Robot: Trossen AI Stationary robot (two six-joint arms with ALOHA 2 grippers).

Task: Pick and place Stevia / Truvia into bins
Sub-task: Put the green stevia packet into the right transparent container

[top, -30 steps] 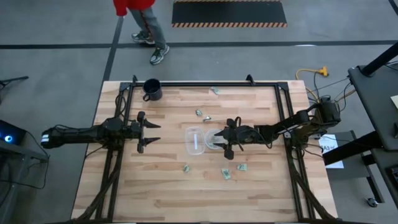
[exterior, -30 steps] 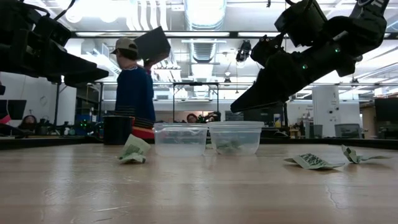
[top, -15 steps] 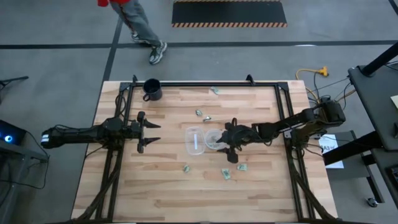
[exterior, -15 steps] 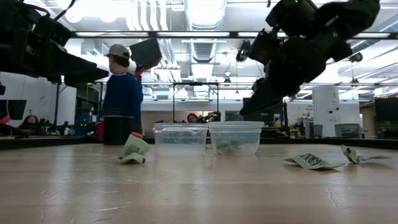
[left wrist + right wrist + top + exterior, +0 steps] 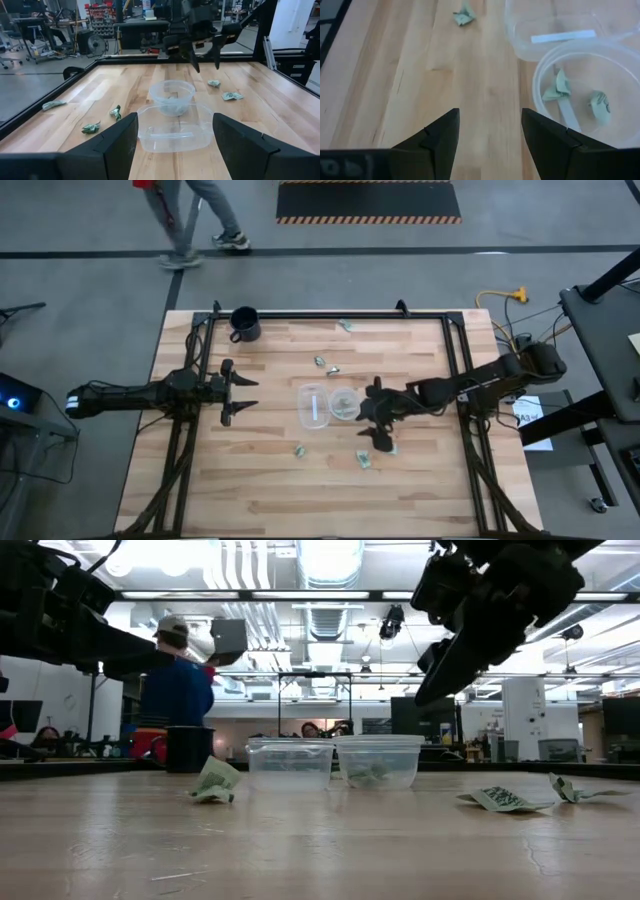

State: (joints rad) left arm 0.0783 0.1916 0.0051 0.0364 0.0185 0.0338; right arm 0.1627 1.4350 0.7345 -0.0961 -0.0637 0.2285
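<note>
Right end effector point(image 5: 377, 417) above surface point(image 5: 260, 480), just beside round bin point(image 5: 344, 403) at its 4 o'clock, fingers part open, holds nothing. Round bin touches squarish bin point(image 5: 314, 406) at centre; wrist view shows two crumpled packets in round bin point(image 5: 592, 97), white strip in other. Loose Stevia packets: near 12 o'clock edge point(image 5: 346, 326), two at 12 o'clock of bins point(image 5: 326, 365), one at 7 o'clock point(image 5: 299, 450), two at 5 o'clock point(image 5: 366, 461). Left end effector point(image 5: 243, 394) well apart at 9 o'clock, part open, empty. Black mug point(image 5: 244, 324) at 11 o'clock corner.
</note>
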